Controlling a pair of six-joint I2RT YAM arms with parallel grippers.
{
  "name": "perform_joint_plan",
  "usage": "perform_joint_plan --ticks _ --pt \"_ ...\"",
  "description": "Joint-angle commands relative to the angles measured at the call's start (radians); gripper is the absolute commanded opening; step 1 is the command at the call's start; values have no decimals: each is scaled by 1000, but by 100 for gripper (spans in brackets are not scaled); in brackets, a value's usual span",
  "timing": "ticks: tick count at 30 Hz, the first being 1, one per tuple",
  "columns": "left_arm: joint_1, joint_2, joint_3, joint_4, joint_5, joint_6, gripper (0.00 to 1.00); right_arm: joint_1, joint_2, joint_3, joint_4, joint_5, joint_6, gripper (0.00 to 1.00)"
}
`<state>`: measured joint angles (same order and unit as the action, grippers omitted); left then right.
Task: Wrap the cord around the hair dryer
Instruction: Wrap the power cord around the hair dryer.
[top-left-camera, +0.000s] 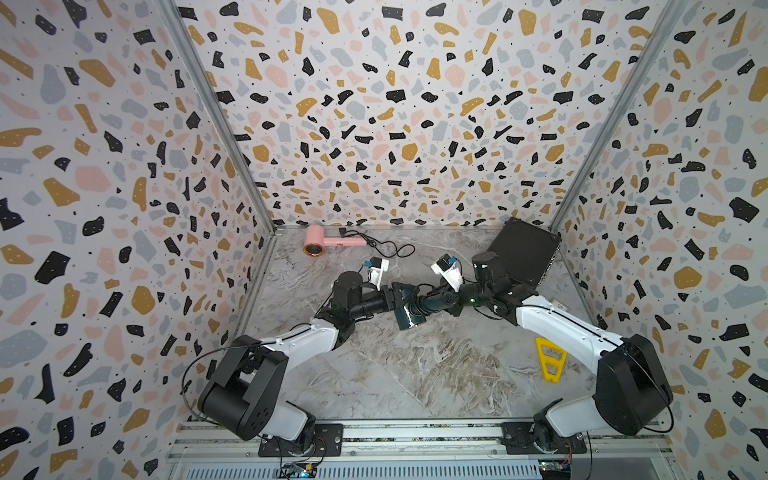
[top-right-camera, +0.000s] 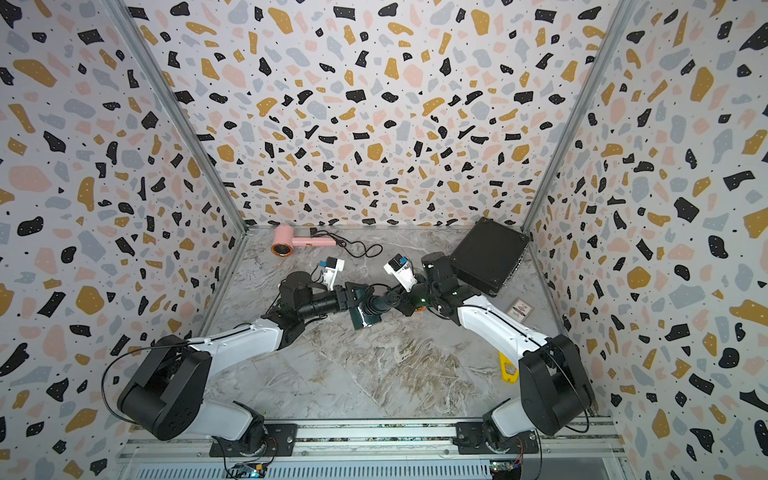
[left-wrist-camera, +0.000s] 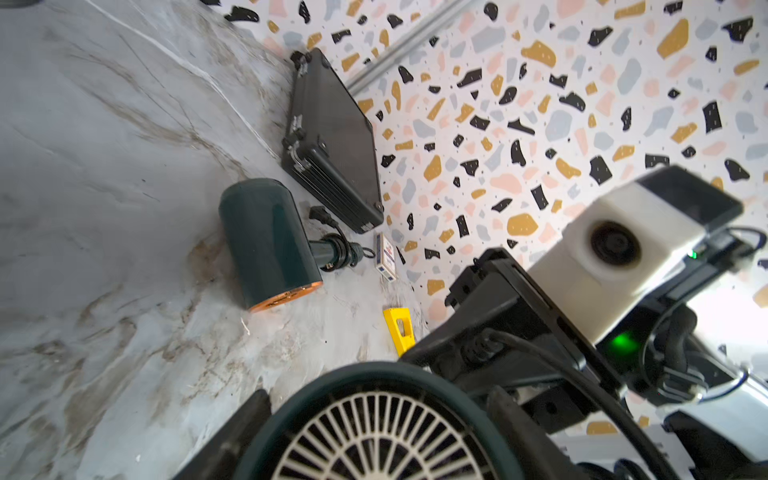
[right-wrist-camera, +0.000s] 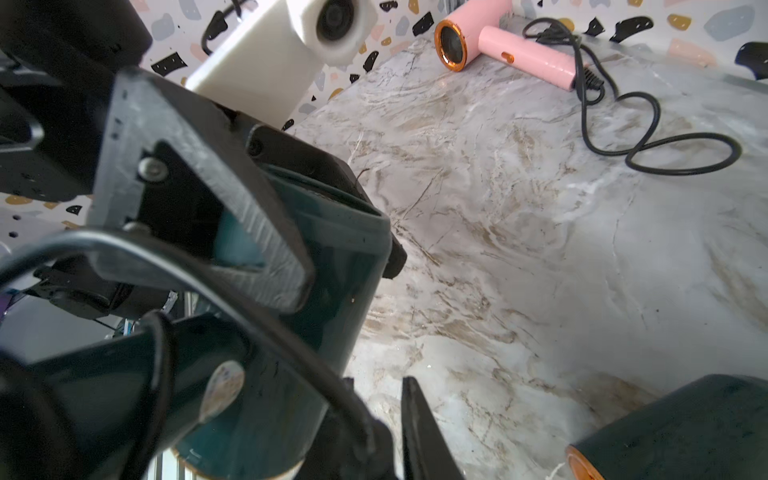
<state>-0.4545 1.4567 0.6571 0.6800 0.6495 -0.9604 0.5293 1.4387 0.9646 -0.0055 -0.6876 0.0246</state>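
A dark green hair dryer (top-left-camera: 409, 318) hangs above the middle of the table, between my two arms. My left gripper (top-left-camera: 404, 302) is shut on its barrel; in the left wrist view a finger (left-wrist-camera: 239, 432) presses each side of the round white grille (left-wrist-camera: 374, 440). The handle points toward my right arm, and black cord (right-wrist-camera: 249, 286) loops around it. My right gripper (right-wrist-camera: 386, 428) is shut on the cord close to the handle's end (top-right-camera: 388, 301). Only a thin gap shows at its fingertips.
A second dark green dryer (left-wrist-camera: 266, 245) lies on the table below my right arm. A pink dryer (top-left-camera: 320, 243) with a loose black cord (top-left-camera: 392, 249) lies at the back left. A black case (top-left-camera: 523, 253), a card box (top-right-camera: 519, 309) and a yellow tool (top-left-camera: 550, 359) are on the right.
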Motion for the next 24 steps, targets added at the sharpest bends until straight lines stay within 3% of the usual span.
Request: perform_joint_plan --ticks 1,11,24 --pt "5 -3 -21 182 -140 -126 0 -3 -44 -45 183 -6 114 0" --pt "3 -42 -22 22 -336 -161 0 38 -25 -128 280 10 186 0" --pt "3 -48 23 11 -280 -279 0 95 68 -177 382 48 248 0"
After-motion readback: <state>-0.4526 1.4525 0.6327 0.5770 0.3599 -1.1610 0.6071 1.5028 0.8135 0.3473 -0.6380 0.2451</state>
